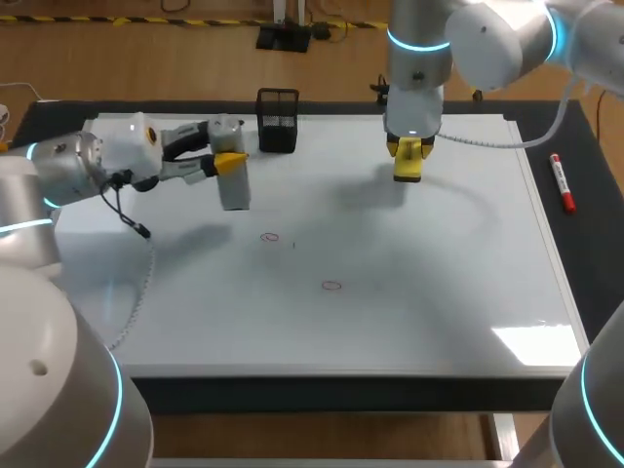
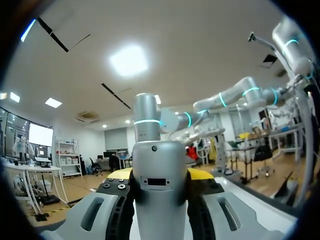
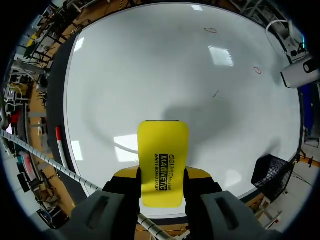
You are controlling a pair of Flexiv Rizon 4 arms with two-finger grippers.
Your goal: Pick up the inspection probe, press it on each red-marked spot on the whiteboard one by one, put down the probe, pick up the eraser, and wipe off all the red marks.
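Holding the yellow eraser [image 3: 162, 150] in our right claw [image 3: 162, 175] above the whiteboard [image 1: 439, 292], ready for the red marks [image 1: 331, 286]; left claw [image 2: 160, 175] grips the inspection probe [image 1: 235, 187] aside, upper left.

The left end effector [image 2: 160, 176] grips the grey inspection probe [image 2: 160, 160] between its yellow-tipped fingers [image 2: 204, 174].

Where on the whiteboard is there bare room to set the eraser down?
The whiteboard is bare along its near edge and on its right side, between the eraser and the red marker. It is crowded at the far left, where the left hand holds the probe beside the black basket.
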